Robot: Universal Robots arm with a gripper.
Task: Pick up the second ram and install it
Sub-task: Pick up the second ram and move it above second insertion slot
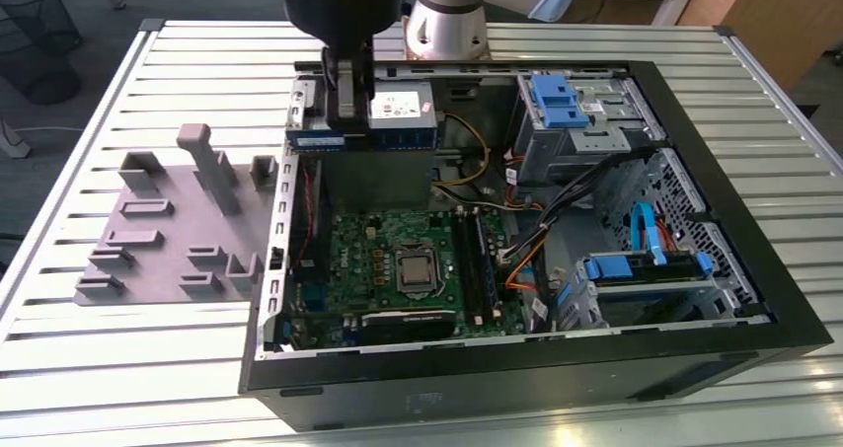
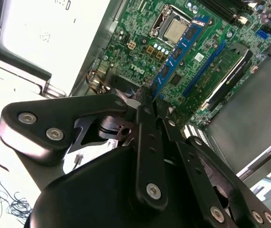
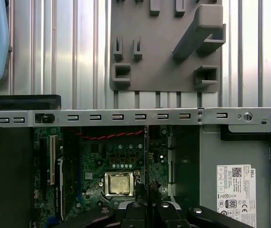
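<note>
In the first wrist view I saw the second ram edge-on, its chips untellable. The picture's edge cropped my pincer.

The gripper with the second ram has open room above the motherboard; cables and the drive cage crowd the exterior view's right side, the case wall the left

Your second ram is a slim bluish-green stick with small black chips. It is pinched in the end effector, lying level and lifted above the motherboard inside the open case.
</note>
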